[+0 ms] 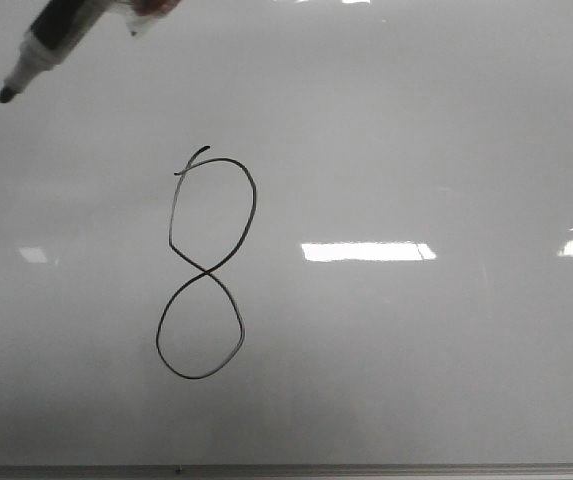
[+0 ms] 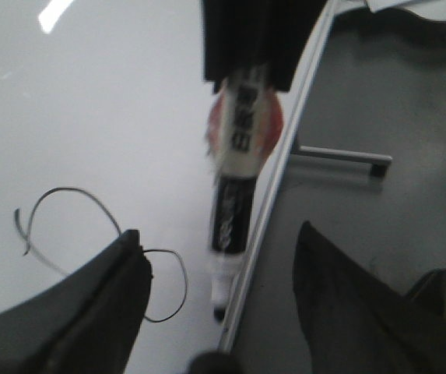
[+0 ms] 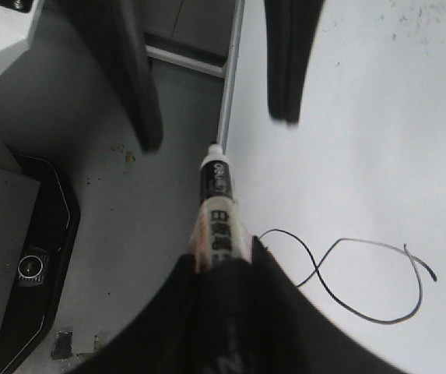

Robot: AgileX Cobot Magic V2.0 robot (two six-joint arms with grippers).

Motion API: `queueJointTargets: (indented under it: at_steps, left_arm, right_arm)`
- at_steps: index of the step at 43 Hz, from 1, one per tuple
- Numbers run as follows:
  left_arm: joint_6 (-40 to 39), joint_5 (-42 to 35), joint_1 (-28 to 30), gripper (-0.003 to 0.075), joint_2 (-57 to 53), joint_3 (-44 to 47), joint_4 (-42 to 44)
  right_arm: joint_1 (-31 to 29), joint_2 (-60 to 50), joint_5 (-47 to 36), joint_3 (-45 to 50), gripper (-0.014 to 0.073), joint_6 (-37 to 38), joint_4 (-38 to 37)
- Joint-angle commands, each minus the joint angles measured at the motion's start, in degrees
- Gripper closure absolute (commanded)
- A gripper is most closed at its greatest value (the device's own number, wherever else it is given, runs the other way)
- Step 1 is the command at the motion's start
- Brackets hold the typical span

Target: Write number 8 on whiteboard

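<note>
Marker (image 3: pixel 215 187): light, rigid, slick barrel; hold at mid-label. Right end effector (image 3: pixel 223 261) clamps it; left end effector (image 2: pixel 219 234) spread, empty.

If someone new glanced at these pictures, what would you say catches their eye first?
The black hand-drawn number 8 stands out first, just left of centre on the glossy whiteboard. Next comes the uncapped black marker at the board's upper left corner, its tip off the surface, gripped in the right claw. Bright rectangular glare patches sit to the figure's right.
</note>
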Motion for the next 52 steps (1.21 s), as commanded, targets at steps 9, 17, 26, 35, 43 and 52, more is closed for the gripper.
queueJointTargets:
  at_steps: [9,17,26,35,43,52]
  left_arm:
    - [-4.01,-4.93,-6.77,0.0390,1.63,-3.53,1.23]
    - [-4.01,-4.93,-6.77,0.0512,1.63,-3.53,1.32]
    - [-4.01,-5.18,-6.77,0.0687,1.63,-3.53,1.44]
    - [-4.05,-5.29,-6.77,0.0739,1.63,-3.53,1.44]
    - [-7.77,-7.46,-2.72,0.0739,1.63,-1.99,1.56]
    - [-17.86,-11.15,9.46,0.0739,1.63,2.09,1.34]
  right_arm:
    - [1.57,-1.88,-2.35,-1.95,0.0687,-0.55,1.07]
    - [1.57,-1.88,-2.20,-1.95,0.0687,-0.55,2.90]
    - [1.57,-1.88,-2.32,-1.95,0.0686,-0.55,5.76]
    - [1.42,-1.99,-3.57,-1.95,0.0409,0.27,6.04]
    - [-0.03,-4.20,-5.00,-1.95,0.0153,5.71,5.98]
    - [-10.38,-12.94,-6.30,2.93,0.0205,11.92,6.03]
